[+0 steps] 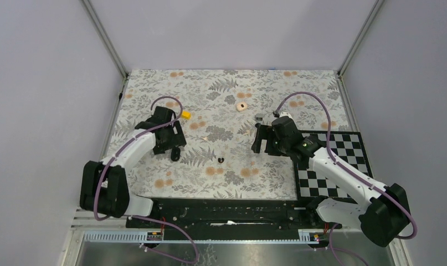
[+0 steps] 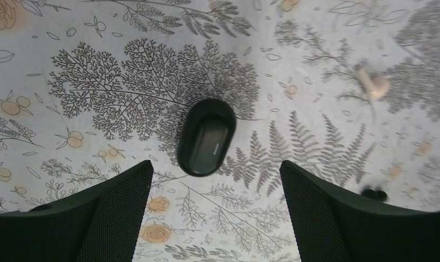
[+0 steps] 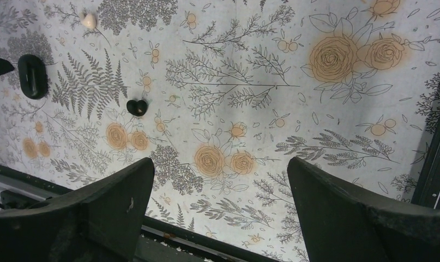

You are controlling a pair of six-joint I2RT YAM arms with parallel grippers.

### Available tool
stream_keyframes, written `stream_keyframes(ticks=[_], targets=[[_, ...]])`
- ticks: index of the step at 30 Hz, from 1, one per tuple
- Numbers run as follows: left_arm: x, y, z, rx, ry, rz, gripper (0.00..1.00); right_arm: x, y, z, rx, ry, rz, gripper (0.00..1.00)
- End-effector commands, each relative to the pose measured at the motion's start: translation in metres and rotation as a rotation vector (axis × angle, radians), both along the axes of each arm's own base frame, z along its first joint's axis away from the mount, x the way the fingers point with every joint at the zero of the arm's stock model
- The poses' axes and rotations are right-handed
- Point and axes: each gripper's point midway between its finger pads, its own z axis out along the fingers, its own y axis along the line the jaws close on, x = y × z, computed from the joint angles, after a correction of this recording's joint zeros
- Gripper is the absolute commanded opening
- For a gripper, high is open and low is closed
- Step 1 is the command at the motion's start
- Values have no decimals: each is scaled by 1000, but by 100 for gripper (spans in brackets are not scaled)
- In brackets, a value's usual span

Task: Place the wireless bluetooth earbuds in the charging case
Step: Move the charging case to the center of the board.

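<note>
Earbuds (image 1: 220, 160), two tiny black bean-shaped wireless pieces, lie touching each other on the floral-patterned tablecloth (image 1: 226, 83). They are to the right of the charging case (image 1: 175, 154) and apart from it. The case is a small glossy black pebble-shaped oval that lies flat on the cloth. In the left wrist view its top shows a grey sheen, and I cannot tell whether its lid is open.

The left gripper (image 1: 173, 145) hangs directly over the case. Its fingers (image 2: 108, 213) are spread wide, with the case showing in the gap between them, touched by neither. The right gripper (image 1: 263, 146) is well to the right of the case, past the earbuds. Its fingers (image 3: 348, 213) are likewise spread wide over bare cloth and hold nothing.

A round peach disc with a hole (image 1: 241, 106) lies beyond the case and to its right. A small yellow object (image 1: 185, 114) sits beyond the case, just past the left gripper. A small grey metallic piece (image 1: 260, 117) lies far right of the case, and a black-and-white checkerboard (image 1: 343, 155) lies farther right still.
</note>
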Motion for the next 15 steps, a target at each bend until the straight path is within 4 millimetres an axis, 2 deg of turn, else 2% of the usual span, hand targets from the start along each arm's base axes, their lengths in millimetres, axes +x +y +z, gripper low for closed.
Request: stream_keyframes(ticks=[1, 6, 10, 15], targets=[[8, 6, -20, 35, 38, 54, 86, 2, 8, 1, 34, 10, -12, 100], [9, 6, -37, 38, 69, 83, 79, 2, 9, 4, 45, 12, -18, 100], [12, 3, -42, 24, 75, 75, 65, 1, 5, 1, 37, 11, -29, 100], [7, 2, -55, 24, 127, 80, 60, -1, 8, -3, 39, 32, -23, 99]])
